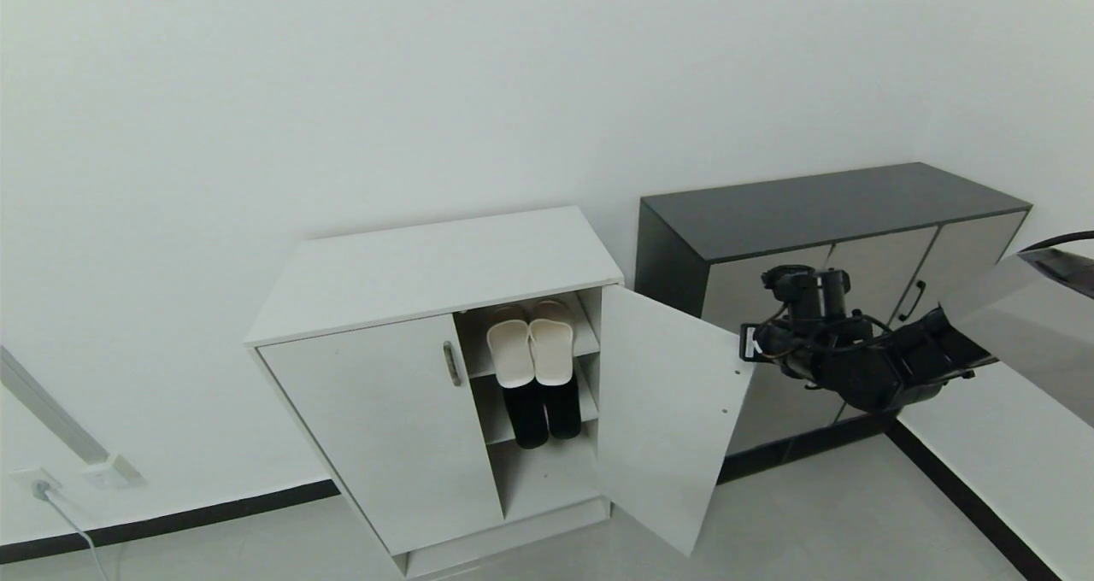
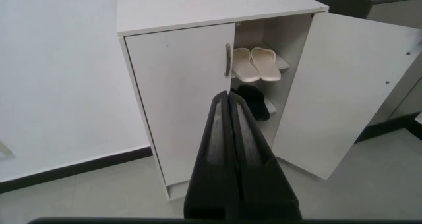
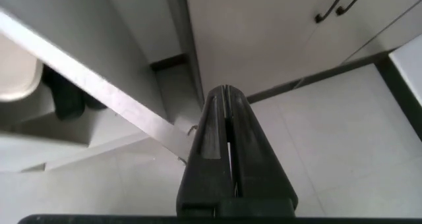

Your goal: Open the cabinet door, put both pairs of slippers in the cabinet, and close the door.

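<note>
The right gripper [image 1: 749,343], its jaws pressed together on nothing, sits just beside the free edge of the open cabinet door [image 1: 667,410], a flat, matte white panel. The left gripper [image 2: 229,100], also closed and empty, points at the white cabinet [image 1: 427,265] from well apart. Inside, smooth cream slippers [image 1: 530,350] lie on the upper shelf and black slippers [image 1: 543,410] on the shelf below.
</note>
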Tool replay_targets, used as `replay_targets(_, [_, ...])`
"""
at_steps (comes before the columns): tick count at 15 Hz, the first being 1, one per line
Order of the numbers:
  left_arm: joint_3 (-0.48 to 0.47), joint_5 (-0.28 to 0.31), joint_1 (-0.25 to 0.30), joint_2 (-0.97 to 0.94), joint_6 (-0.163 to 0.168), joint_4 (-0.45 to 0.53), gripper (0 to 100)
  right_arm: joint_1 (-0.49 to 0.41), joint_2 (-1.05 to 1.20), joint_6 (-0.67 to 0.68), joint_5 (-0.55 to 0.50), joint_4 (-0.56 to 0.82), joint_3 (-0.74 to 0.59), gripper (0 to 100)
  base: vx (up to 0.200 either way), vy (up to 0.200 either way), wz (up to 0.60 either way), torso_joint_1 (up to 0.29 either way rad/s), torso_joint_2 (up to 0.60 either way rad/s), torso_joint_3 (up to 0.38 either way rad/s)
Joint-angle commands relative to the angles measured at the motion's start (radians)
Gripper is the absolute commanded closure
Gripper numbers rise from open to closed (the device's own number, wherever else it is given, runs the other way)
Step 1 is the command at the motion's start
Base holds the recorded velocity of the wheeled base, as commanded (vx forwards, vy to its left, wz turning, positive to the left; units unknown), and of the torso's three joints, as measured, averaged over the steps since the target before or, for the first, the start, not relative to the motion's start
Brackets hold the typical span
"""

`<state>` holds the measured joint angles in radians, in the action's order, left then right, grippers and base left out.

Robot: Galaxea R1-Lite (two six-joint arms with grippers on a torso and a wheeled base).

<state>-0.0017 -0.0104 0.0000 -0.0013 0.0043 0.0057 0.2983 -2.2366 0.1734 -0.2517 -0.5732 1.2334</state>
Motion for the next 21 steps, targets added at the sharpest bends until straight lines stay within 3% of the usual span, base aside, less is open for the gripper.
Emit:
replay_targets(1, [0.0, 0.0, 0.0, 0.001, 0.0, -0.001, 100, 0.044, 0.055, 0.0, 0.005, -0.002, -0.045, 100, 0.0, 0.0, 0.0, 0.0, 0.0, 0.0])
replay_targets(5, [0.002, 0.0, 0.0, 0.001, -0.001, 0.0, 100, 0.213, 0.144, 0.001, 0.003, -0.004, -0.164, 100, 0.0, 0.0, 0.0, 0.0, 0.0, 0.0])
replay_targets(8, [0.0, 0.0, 0.0, 0.001, -0.001, 0.0, 100, 0.266, 0.19, -0.006, 0.003, -0.014, -0.224, 100, 0.0, 0.0, 0.0, 0.0, 0.0, 0.0])
replay_targets(14, [0.0, 0.0, 0.0, 0.001, -0.001, -0.001, 100, 0.318, 0.242, -0.032, 0.035, -0.027, -0.27, 100, 0.0, 0.0, 0.0, 0.0, 0.0, 0.0])
replay_targets(21, [0.0, 0.0, 0.0, 0.001, -0.001, 0.0, 100, 0.332, 0.247, -0.037, 0.065, -0.031, -0.298, 100, 0.0, 0.0, 0.6, 0.001, 0.0, 0.004])
